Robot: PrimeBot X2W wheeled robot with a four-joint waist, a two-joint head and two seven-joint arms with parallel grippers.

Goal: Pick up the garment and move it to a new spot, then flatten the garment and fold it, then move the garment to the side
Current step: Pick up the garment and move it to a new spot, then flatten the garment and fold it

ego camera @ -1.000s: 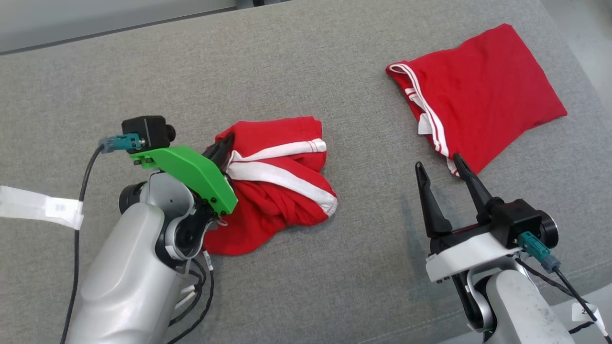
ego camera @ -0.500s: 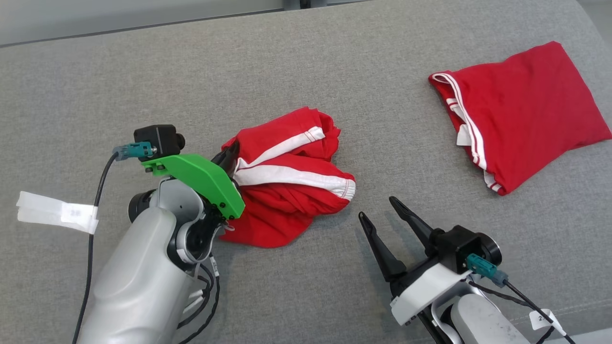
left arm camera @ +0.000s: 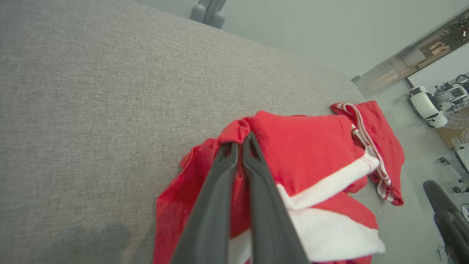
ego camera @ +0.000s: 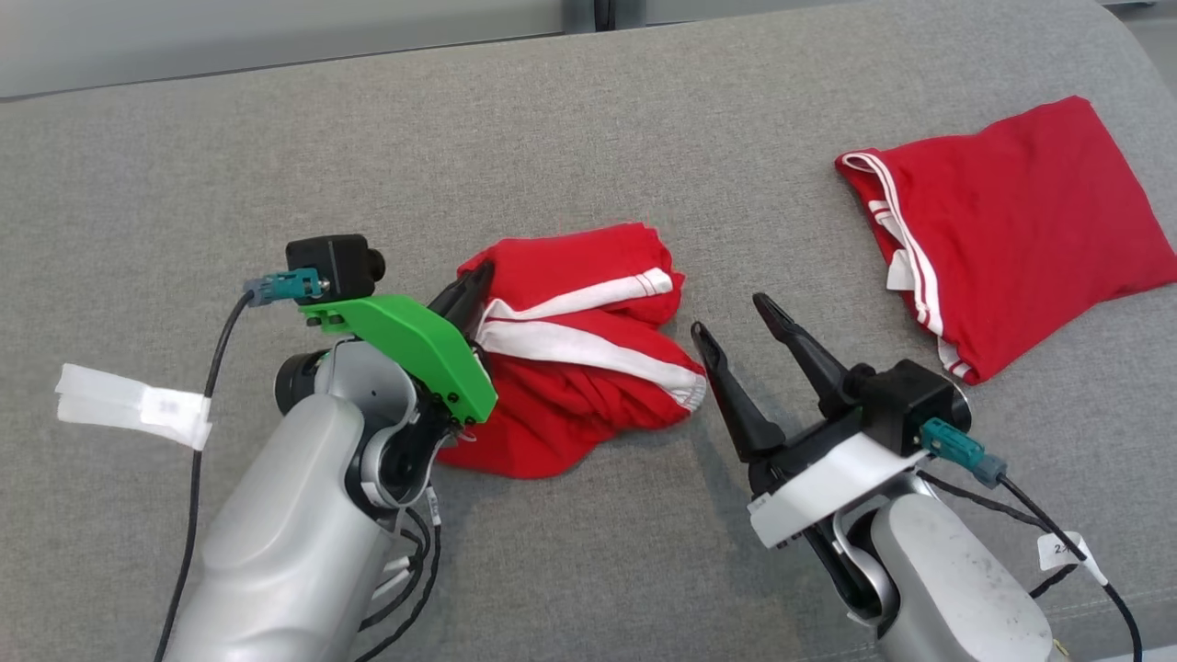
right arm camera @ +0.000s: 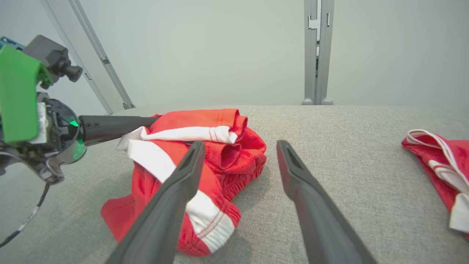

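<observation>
While the left claw (ego camera: 480,276) pinches the crumpled garment (ego camera: 588,368) (folds hide its shape), the right claw (ego camera: 726,313) gapes empty beside its hem.

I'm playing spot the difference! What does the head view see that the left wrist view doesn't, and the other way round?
Head view: a green bracket and a white tape tag. Left wrist view: a far-off room with a white machine. Both: the left gripper shut on the crumpled red garment, the folded red garment, and the grey cushion.
</observation>
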